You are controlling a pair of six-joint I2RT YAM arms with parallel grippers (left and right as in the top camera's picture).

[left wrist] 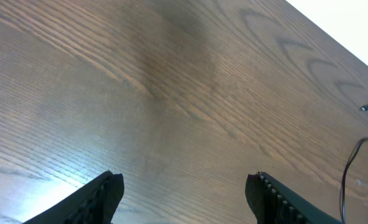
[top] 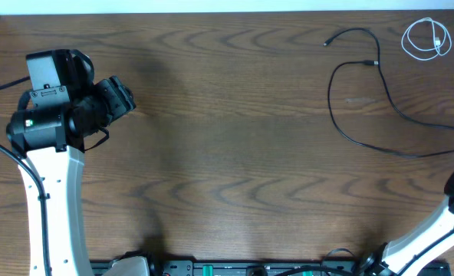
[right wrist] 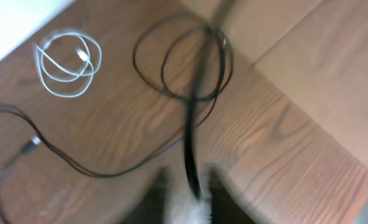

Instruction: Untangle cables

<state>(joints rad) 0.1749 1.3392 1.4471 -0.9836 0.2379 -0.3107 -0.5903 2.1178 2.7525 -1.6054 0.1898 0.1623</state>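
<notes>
The cables lie at the table's far right. A white cord (top: 426,38) is coiled on its own, also in the right wrist view (right wrist: 69,59). Loose black cables (top: 330,98) curve across the wood nearby, one in the right wrist view (right wrist: 103,176) and one at the left wrist view's edge (left wrist: 345,180). My right gripper (right wrist: 193,186), blurred, is opening above a black cable (right wrist: 192,124) that runs up to a loop near the table's edge. It is out of the overhead view. My left gripper (top: 127,96) is open and empty (left wrist: 184,186) above bare wood, far from the cables.
The table's right edge (right wrist: 277,81) passes close to the black cable's loop. The right arm's white link (top: 434,230) comes in at the bottom right. The left arm (top: 54,192) stands along the left side.
</notes>
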